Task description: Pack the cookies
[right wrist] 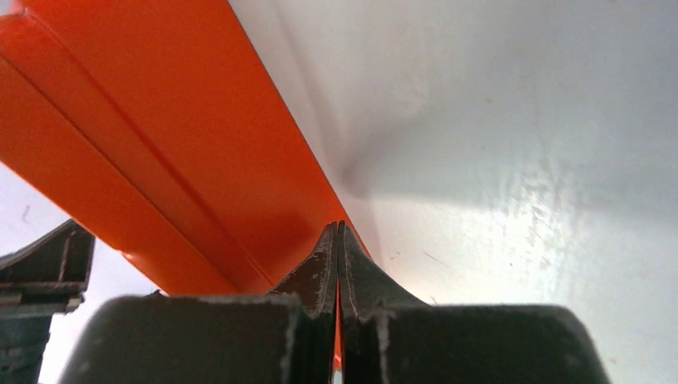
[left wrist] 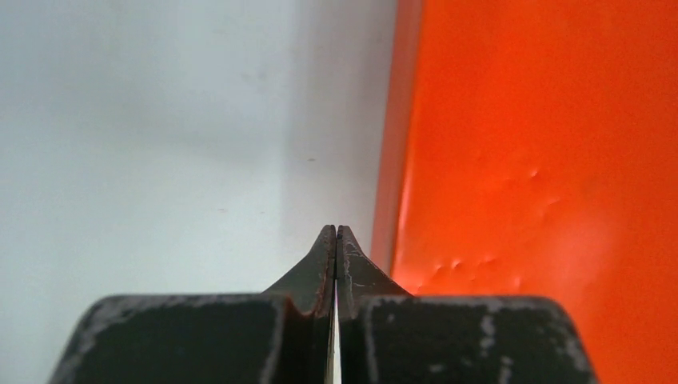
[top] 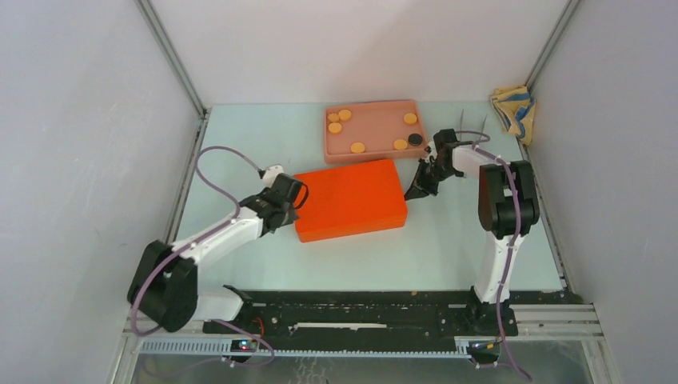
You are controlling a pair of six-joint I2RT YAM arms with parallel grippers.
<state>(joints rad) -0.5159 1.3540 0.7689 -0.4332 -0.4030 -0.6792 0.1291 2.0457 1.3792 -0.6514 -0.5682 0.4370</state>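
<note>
Several orange cookies [top: 357, 147] and one black cookie [top: 415, 139] lie in an open pink tray [top: 376, 104] at the back of the table. A flat orange lid [top: 349, 198] lies in front of the tray. My left gripper [top: 297, 194] is shut and empty at the lid's left edge; in the left wrist view the gripper [left wrist: 337, 229] has the lid [left wrist: 544, 160] just to its right. My right gripper [top: 416, 190] is shut and empty at the lid's right end; in the right wrist view the gripper [right wrist: 337, 226] sits against the lid [right wrist: 160, 120].
A yellow and blue cloth [top: 512, 108] lies bunched in the back right corner. Grey walls with metal rails close in the table on three sides. The arm bases stand on a black rail at the near edge.
</note>
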